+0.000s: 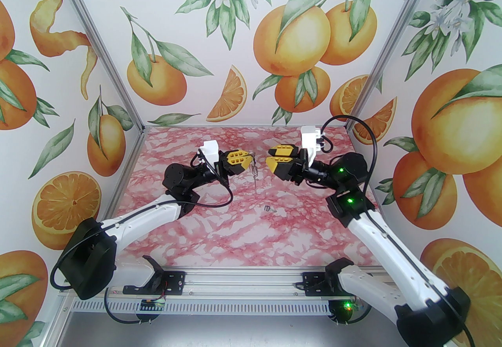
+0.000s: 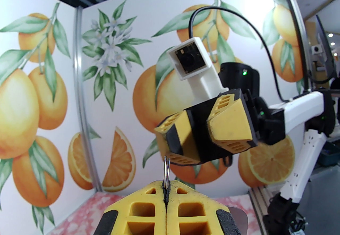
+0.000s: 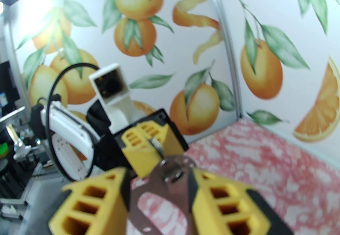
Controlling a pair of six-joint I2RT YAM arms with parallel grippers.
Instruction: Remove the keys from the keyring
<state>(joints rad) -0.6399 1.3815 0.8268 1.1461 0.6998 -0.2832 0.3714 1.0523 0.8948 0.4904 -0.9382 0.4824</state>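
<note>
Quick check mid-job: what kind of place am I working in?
Likely an enclosed robot test booth: orange-print walls on aluminium framing, a pink marbled tabletop, arms bolted to a front rail.

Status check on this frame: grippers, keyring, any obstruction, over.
Left gripper shut on small ring; right gripper open, holding nothing. Keyring hangs from that ring. One key lies loose on table. No obstruction seen.
</note>
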